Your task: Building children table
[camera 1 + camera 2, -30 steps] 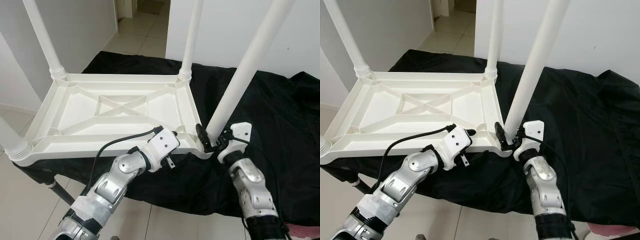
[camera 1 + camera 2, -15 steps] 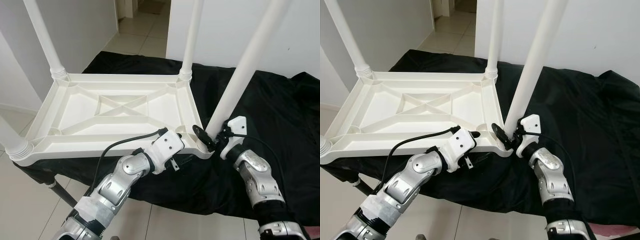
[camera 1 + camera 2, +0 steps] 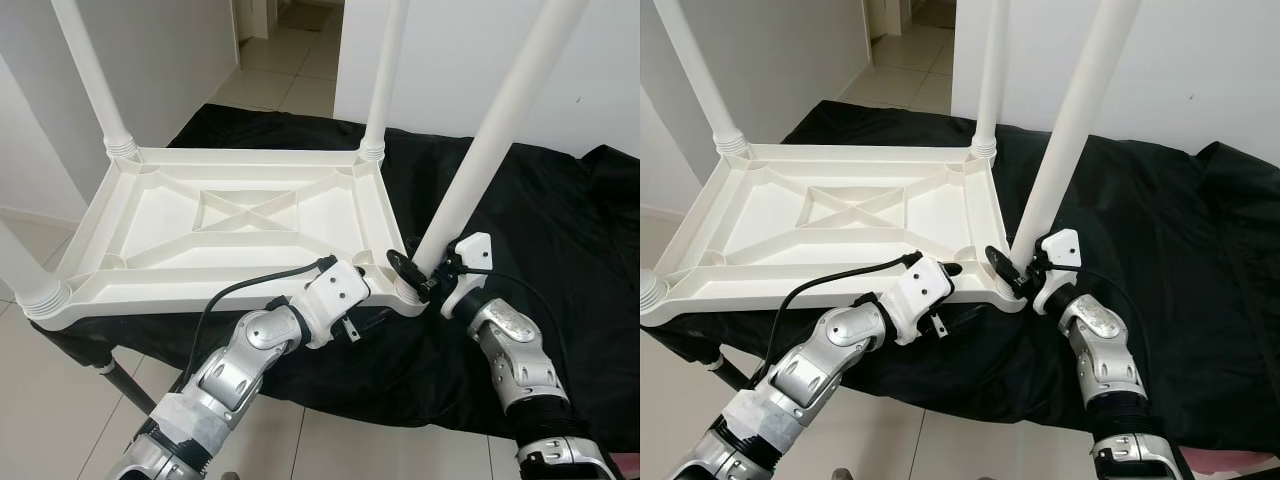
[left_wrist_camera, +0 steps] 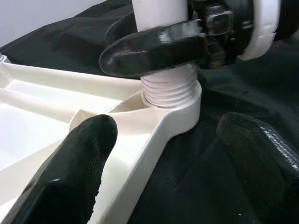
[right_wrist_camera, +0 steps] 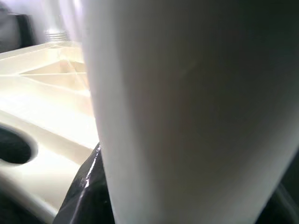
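My two arms are jointed silver metal with black bands at the joints. Each wrist carries a white plastic housing. A black cable (image 3: 245, 284) loops over my left forearm. My jaws are long, glossy black fingers (image 4: 79, 163).

An upturned children table top (image 3: 240, 215) lies on a cloth (image 3: 560, 230) over the counter, a leg (image 3: 95, 80) standing at each corner. The left claw (image 3: 345, 290) sits at its near edge; the right claw (image 3: 425, 278) clasps the near right leg (image 3: 490, 140) just above its socket (image 4: 170, 93).
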Robot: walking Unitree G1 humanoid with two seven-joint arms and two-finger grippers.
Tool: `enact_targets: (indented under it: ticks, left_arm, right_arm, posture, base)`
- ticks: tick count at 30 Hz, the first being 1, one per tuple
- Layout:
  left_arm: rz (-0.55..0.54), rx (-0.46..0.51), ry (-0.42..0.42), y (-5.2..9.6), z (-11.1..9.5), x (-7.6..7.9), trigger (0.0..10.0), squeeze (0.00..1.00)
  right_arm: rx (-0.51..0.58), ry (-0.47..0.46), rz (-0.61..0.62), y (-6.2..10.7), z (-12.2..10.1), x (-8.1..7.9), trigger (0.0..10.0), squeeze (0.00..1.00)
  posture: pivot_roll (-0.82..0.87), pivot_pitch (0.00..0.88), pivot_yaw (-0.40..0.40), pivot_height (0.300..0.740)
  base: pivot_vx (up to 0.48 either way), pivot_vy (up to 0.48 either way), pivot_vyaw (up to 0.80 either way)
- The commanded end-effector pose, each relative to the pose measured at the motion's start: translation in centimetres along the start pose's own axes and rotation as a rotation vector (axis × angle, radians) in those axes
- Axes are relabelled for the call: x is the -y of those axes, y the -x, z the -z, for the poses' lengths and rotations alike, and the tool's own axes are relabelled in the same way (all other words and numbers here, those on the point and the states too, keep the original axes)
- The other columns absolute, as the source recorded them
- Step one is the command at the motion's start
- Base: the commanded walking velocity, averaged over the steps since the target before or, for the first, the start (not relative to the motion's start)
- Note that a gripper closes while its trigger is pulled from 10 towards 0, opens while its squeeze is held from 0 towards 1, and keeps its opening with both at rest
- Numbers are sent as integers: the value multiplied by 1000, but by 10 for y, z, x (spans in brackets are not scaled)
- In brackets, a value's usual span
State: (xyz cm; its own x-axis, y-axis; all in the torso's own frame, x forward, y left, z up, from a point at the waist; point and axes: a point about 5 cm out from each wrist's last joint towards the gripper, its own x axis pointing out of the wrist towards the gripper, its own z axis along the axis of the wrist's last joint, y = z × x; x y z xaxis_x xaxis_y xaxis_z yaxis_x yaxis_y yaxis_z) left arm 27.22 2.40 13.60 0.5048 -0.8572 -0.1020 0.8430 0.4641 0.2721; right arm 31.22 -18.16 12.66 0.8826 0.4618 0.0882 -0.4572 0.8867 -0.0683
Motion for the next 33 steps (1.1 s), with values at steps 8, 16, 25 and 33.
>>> enact_targets:
  ticks: [8,16,25,33]
  left_arm:
    - [66,-4,-13,-1,-2,3,10000,0]
    - [65,-7,-12,-1,-1,3,10000,0]
    - [62,-4,-3,-1,-2,2,10000,0]
    - [72,-10,-18,1,-1,-1,10000,0]
  right_arm:
    - [-75,-49,184,11,18,-8,10000,0]
    - [-99,-63,435,14,18,-20,10000,0]
    - [-110,-118,731,20,20,-41,10000,0]
    - [-33,-159,663,13,8,-44,10000,0]
  posture:
    - [-71,0,-21,740]
    - [-70,0,-25,740]
    - [-73,0,-25,740]
    - [-64,0,-18,740]
  base:
    - [0,0,0]
    - [0,0,0]
    - [0,0,0]
    - [0,0,0]
